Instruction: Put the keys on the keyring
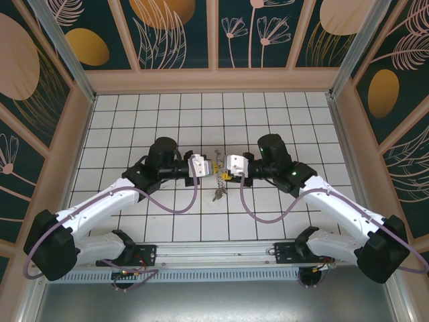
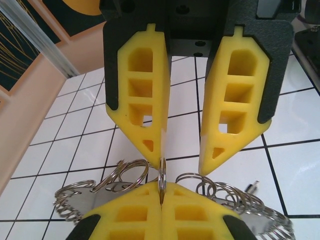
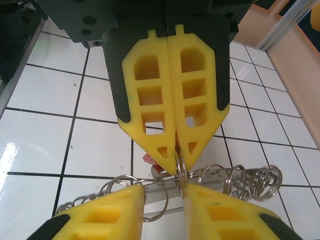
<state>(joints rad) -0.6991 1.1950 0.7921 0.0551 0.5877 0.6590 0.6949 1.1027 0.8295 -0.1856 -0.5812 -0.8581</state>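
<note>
The left arm (image 1: 94,204) and right arm (image 1: 342,208) have white links between chunky black joints. A purplish-grey cable (image 1: 174,212) runs along each. What seems to be a small green light (image 1: 293,176) sits on the right one. The fingers (image 2: 140,100) are yellow wedges with rectangular cut-outs, backed in rough black plastic, with screw holes above.
</note>
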